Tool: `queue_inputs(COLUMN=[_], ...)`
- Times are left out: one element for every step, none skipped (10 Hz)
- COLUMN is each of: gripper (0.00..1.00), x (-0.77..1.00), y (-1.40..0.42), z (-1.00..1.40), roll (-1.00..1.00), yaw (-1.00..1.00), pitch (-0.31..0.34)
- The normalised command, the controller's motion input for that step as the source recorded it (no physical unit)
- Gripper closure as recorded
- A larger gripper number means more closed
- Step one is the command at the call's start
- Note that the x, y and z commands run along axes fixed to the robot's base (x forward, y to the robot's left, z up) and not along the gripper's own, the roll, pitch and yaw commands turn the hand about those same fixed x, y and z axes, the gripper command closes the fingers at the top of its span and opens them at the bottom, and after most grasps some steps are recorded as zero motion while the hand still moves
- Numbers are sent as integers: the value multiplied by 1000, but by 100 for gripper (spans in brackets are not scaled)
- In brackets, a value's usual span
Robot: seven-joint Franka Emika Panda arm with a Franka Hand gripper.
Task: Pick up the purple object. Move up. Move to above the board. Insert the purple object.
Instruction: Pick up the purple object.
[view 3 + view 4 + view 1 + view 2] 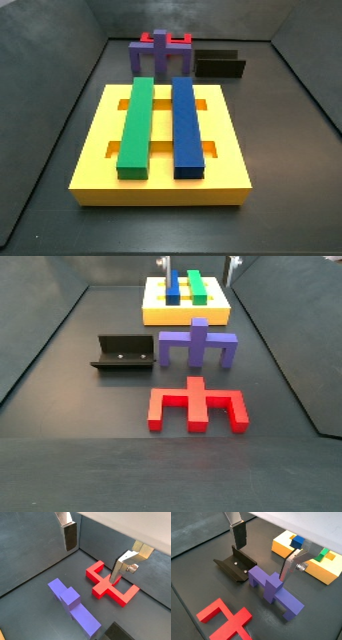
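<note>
The purple object [274,589] stands upright on the dark floor between the board and the red piece; it also shows in a wrist view [73,604] and in both side views [158,55] [198,344]. The board [160,175] is a thick yellow slab bearing a green bar [138,125] and a blue bar [187,125]; it also shows in a side view [151,301] and a wrist view [314,567]. My gripper [264,554] [95,554] is open and empty. It hangs well above the floor, over the gap between the purple object and the red piece, touching nothing.
A red notched piece [198,406] [110,584] [224,619] lies flat beyond the purple object, away from the board. The fixture [123,351] [236,566] [221,65] stands beside the purple object. Dark walls enclose the floor.
</note>
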Motion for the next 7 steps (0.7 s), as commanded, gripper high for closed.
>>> queue_inputs(gripper=[0,0,0,0,0,0,0], x=[0,0,3,0,0,0,0], y=[0,-6,-254,-471,-466,-354,-229], z=[0,-3,-106,-194,-191,-180,-240], roll=[-6,-83,-164,-77,-109,-153,-141], yaw=[0,0,0,0,0,-83,-91], pitch=[0,-26,-77,-56,-86,-106,-93])
